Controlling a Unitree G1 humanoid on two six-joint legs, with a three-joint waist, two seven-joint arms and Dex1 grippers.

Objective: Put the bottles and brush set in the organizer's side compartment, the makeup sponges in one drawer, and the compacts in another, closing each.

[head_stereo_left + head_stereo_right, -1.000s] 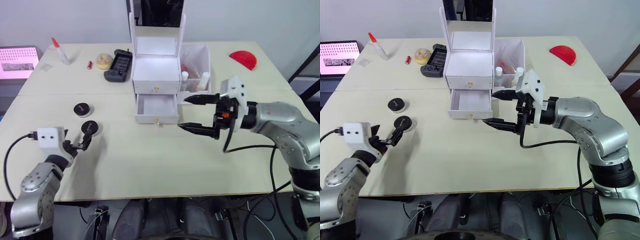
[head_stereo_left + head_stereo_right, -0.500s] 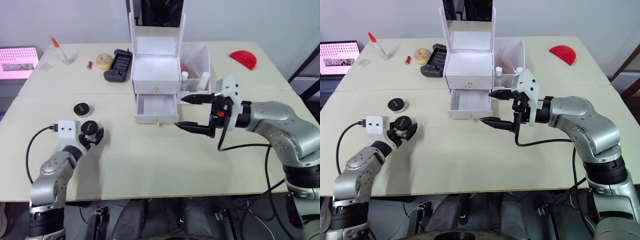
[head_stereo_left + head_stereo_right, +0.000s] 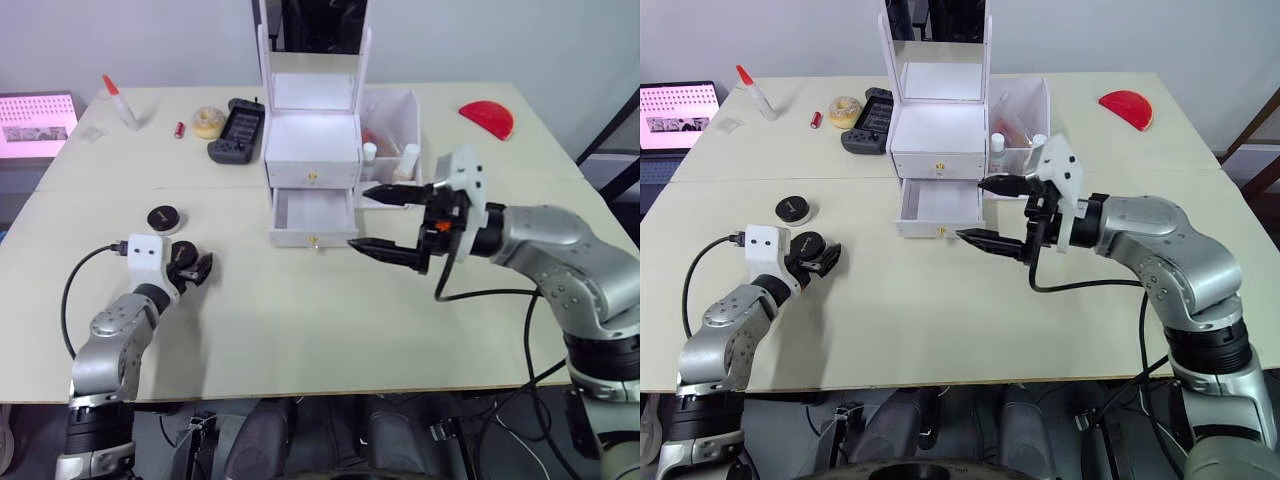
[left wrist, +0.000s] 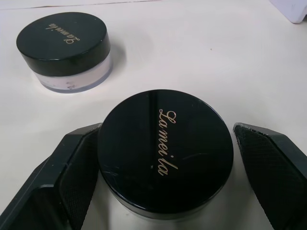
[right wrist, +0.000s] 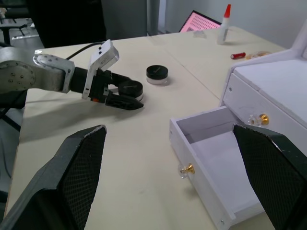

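One black compact point(image 4: 165, 153) with gold script on its lid sits on the table between the fingers of my open left gripper point(image 3: 190, 268); one finger point(image 4: 72, 167) touches it and the other stands off. A second compact point(image 3: 164, 218) lies just beyond. The white organizer point(image 3: 312, 140) has its lower drawer point(image 3: 312, 212) pulled out and empty, and its upper drawer shut. My right gripper point(image 3: 360, 217) hangs open beside the drawer's front right corner. Two white-capped bottles point(image 3: 408, 160) stand in the side compartment point(image 3: 398, 112) with the brush set point(image 3: 378, 135) behind them. The makeup sponges are out of view.
At the back left lie a black handheld device point(image 3: 238, 130), a yellowish roll point(image 3: 208, 121), a small red stick point(image 3: 180, 129) and a white tube with a red tip point(image 3: 120, 102). A red half-round object point(image 3: 488, 118) lies back right. A pink screen point(image 3: 35, 120) stands off the left edge.
My left gripper has moved forward from short of the near compact to straddle it. My right gripper has drifted slightly left toward the open drawer, still open.
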